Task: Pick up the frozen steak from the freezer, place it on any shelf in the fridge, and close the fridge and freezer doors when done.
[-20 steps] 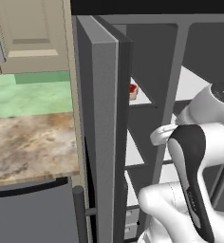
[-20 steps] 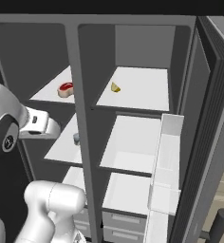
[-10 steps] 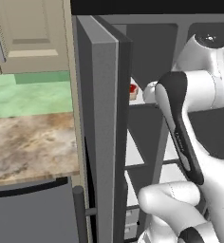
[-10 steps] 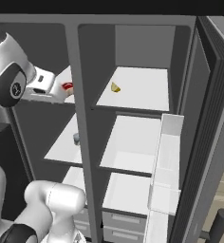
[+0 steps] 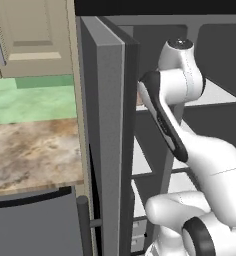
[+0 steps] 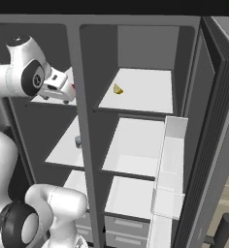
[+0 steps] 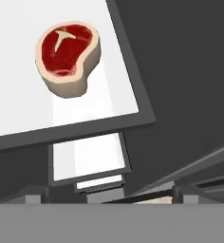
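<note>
Nothing of the job was finished as far as I could judge: the frozen steak (image 7: 66, 54) lay flat, glossy red face up, on the top white freezer shelf (image 7: 109, 102), a little back from its front edge, and both doors (image 5: 107, 150) stood open, so the pickup, the move to a fridge shelf (image 6: 140, 92) and both closings were all left. From the hand view I read its long axis as running diagonally across that picture, broader end toward the upper right. My gripper (image 6: 58, 89) hovered near the shelf, holding nothing, and I could not tell how wide the jaws stood.
</note>
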Motion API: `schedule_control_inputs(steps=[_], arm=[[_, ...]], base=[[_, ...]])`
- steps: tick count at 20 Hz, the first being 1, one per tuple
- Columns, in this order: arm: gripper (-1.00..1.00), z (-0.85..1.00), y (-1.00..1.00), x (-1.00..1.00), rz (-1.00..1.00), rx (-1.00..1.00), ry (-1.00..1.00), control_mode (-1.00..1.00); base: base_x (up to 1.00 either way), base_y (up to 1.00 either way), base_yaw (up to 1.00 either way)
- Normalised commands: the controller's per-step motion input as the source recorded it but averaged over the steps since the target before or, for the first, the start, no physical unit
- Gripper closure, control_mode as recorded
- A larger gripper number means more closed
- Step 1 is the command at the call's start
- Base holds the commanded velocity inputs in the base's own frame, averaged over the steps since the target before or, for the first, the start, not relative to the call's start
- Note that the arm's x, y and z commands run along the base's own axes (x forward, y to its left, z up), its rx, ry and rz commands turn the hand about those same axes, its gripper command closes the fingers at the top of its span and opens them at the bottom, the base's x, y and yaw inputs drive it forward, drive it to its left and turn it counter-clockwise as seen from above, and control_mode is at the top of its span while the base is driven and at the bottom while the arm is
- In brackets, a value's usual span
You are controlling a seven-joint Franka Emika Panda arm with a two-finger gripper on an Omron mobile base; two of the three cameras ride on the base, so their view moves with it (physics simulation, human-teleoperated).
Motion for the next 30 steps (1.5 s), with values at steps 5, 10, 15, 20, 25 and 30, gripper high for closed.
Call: schedule_control_inputs(steps=[5,10,15,20,25,30], arm=[[-1.0,-0.2,0.37,0.72,-0.07,0.0,-0.07,-1.0],[-1.0,-0.05,0.16,0.61,-0.03,0.0,-0.05,-1.0],[-1.0,-0.12,-0.01,0.61,0.0,0.0,0.0,-1.0],[-1.0,-0.26,-0.05,0.49,0.0,0.0,0.0,-1.0],[-1.0,-0.32,0.0,0.51,0.0,0.0,0.0,-1.0],[1.0,-0.57,-0.02,0.22,0.0,0.0,0.0,-1.0]], base=[[0.0,0.0,0.0],[0.0,0.0,0.0],[0.0,0.0,0.0],[0.0,0.0,0.0],[0.0,0.0,0.0],[0.0,0.0,0.0]])
